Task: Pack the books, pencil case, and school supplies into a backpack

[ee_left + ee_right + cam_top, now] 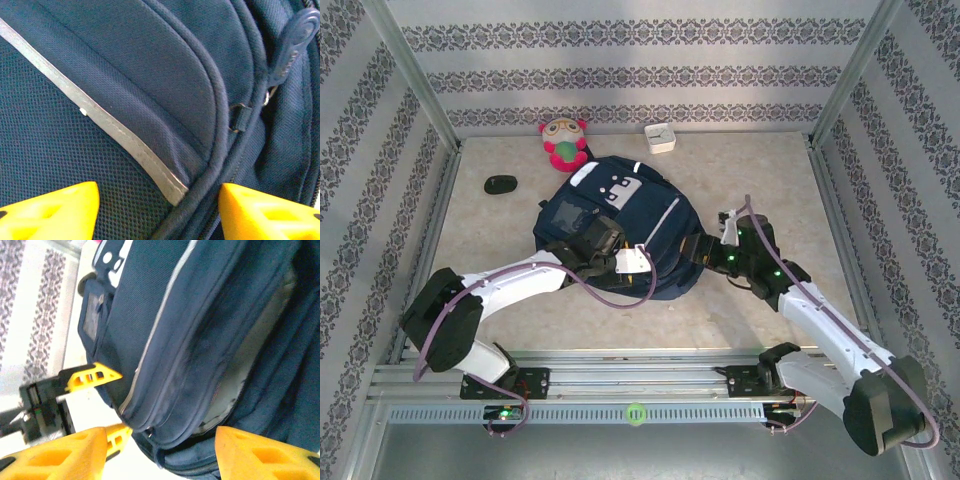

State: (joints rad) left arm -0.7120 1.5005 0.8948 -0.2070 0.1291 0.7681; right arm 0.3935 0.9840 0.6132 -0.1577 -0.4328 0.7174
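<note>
1. The left gripper [159, 194] has its yellow fingers spread and pinches nothing. It is close over the navy-blue striped fabric backpack [658, 218], near a dark zipper pull [295, 35].
2. The right gripper [161, 437] is spread too, beside a gaping pale-lined compartment [250, 365].
3. The backpack lies in the middle of the beige table [490, 230]. I judge the closing step is in hand, so next one claw must pinch the pull while the other holds the fabric.

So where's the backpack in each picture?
Top external: the backpack lies in the middle of the table, between the two arms.
Left wrist: the backpack is seen close up, with a zip pull at top right.
Right wrist: the backpack runs down the middle and right.
Shared landmark: the pale stripe on its front.
</note>
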